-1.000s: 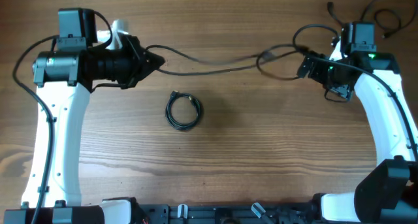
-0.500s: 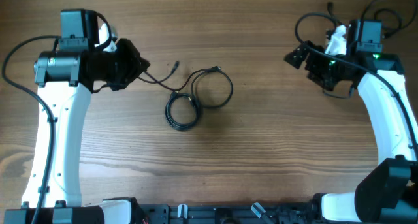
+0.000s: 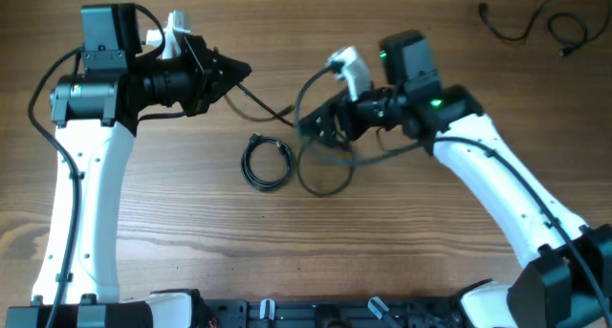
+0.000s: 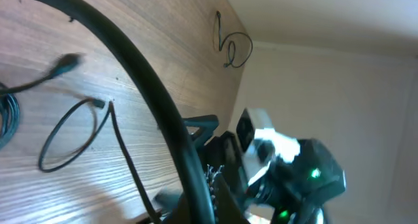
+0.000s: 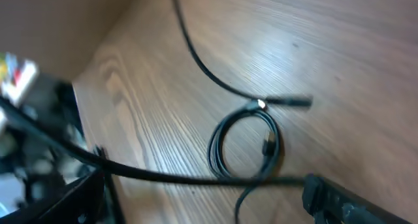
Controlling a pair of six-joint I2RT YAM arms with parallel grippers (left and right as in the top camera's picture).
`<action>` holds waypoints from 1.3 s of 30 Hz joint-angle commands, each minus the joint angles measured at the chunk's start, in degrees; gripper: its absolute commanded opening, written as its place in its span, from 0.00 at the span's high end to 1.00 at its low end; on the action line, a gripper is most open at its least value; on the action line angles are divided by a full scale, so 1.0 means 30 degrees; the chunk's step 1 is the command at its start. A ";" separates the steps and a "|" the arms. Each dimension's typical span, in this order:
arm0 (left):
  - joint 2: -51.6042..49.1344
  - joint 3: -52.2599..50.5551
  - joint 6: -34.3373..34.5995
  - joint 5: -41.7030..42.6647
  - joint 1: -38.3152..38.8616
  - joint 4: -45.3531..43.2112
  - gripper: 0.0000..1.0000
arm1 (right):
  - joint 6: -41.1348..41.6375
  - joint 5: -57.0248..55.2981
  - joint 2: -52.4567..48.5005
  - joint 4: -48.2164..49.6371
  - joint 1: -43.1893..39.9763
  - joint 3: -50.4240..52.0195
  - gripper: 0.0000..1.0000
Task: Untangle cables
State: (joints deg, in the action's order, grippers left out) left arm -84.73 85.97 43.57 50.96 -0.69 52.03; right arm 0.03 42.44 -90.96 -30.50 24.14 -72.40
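Left claw (image 3: pixel 237 76) pinching thin black cord (image 3: pixel 260 104), right claw (image 3: pixel 316 129) spread over its loop, coiled black bundle (image 3: pixel 268 163) beside

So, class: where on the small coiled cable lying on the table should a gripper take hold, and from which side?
Probably the coil's left rim in the overhead view, from straight above, with the jaws across the bundled turns. It lies flat, nothing lies against that side, and the loose loop crowds its right.
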 commanded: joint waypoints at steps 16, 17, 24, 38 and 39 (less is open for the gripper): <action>0.0313 0.0277 0.4218 -0.0772 0.0073 0.1763 0.96 | -0.5829 -0.0226 0.0000 0.1290 0.2557 -0.0036 0.53; 0.0313 0.0277 0.4218 -0.0780 0.0073 0.1756 0.96 | -0.5639 -0.0328 0.0000 0.1297 0.2557 -0.0036 0.58; 0.0313 0.0277 0.4211 -0.1180 0.0051 0.1749 0.96 | -0.4437 -0.5180 0.0000 0.0954 0.2557 -0.0036 0.62; 0.0313 0.0277 0.3585 -0.1392 0.0058 0.1749 0.43 | 0.3104 -0.9704 0.0634 0.2004 0.1785 -0.0918 0.96; 0.0313 0.0277 0.3075 -0.1457 0.0058 0.1763 0.21 | 0.3898 -1.1336 0.1013 0.1719 0.1457 -0.1282 0.96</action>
State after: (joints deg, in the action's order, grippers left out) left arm -84.73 86.02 55.81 46.57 -0.69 57.23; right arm 1.30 20.01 -90.94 -24.56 30.74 -72.79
